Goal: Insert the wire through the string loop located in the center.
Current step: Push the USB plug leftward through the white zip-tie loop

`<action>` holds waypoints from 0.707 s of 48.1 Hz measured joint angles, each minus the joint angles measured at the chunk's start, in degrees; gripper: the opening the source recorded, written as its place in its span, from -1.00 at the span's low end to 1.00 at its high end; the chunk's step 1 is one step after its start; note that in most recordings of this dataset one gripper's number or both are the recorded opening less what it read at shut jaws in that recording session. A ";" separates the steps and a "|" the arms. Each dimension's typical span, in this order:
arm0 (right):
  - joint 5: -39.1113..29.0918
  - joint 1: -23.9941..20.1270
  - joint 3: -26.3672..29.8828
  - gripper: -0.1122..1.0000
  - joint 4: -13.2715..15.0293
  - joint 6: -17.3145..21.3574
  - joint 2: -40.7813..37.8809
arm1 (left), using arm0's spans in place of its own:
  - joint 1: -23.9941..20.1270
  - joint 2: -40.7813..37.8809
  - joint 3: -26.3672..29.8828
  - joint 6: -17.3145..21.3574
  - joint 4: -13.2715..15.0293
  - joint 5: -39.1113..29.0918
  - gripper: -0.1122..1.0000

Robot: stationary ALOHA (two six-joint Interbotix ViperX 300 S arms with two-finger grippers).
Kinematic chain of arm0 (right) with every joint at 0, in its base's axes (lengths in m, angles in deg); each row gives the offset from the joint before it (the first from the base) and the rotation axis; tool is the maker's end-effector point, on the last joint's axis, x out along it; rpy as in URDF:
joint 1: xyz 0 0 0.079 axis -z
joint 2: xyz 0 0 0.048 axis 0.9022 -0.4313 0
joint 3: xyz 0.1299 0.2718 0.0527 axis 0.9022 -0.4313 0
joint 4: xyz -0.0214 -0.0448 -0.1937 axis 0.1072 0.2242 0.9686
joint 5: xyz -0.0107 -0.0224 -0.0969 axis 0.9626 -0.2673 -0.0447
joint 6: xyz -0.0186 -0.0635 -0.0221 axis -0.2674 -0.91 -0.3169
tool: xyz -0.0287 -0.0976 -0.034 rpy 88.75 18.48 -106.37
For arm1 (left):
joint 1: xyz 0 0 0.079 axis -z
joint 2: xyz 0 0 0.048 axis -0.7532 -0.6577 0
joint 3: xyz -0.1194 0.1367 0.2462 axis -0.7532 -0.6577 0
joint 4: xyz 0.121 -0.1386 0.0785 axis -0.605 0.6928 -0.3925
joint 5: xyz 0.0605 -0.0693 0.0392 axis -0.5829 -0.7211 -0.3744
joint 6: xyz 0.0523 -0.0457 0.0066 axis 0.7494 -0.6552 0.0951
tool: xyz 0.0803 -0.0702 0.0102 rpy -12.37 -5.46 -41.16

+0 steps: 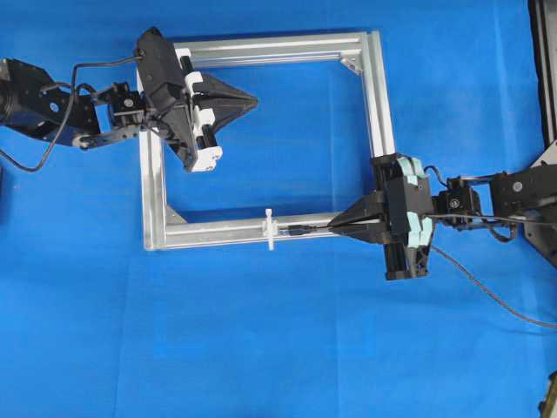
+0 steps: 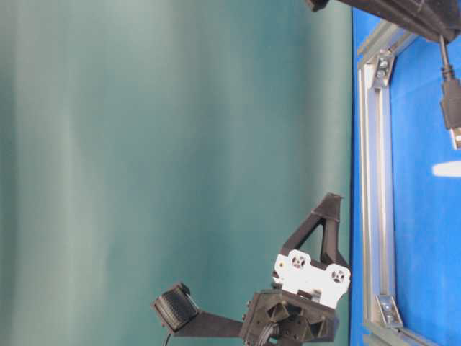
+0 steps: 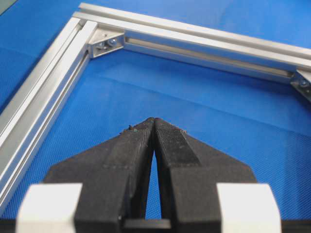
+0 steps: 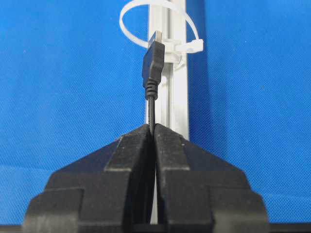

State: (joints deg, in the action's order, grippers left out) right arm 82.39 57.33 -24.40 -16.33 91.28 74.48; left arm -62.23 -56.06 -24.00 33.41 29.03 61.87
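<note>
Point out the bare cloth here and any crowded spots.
Bare blue cloth fills the frame interior right of the left gripper, and the wide strip below its bottom rail. It is crowded at that rail, where the right gripper holds the wire by the loop.

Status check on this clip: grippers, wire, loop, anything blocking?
Right gripper shut on wire, plug tip just short of the loop. Left gripper shut, empty, over the frame. Nothing blocking.

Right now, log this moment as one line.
right gripper: shut on wire | plug short of string loop | left gripper: shut, idle
</note>
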 measured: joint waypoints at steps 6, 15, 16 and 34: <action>-0.09 0.00 0.09 -0.86 0.00 0.00 0.00 | 0.00 0.00 0.00 0.00 0.00 0.00 -0.80; 0.00 0.00 1.14 -0.86 -0.09 0.00 -1.67 | 0.00 0.00 0.00 0.00 0.00 0.00 -0.80; 0.00 0.00 1.32 -0.86 0.00 0.00 -1.93 | 0.00 0.00 0.00 0.00 0.00 0.00 -0.80; 0.00 0.09 6.42 -0.86 0.00 -0.09 -6.94 | 0.00 0.00 0.00 0.00 0.00 0.00 -0.80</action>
State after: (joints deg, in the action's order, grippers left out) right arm 82.39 57.42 -17.99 -16.33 91.19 67.54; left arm -62.23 -56.06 -24.00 33.41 29.03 61.87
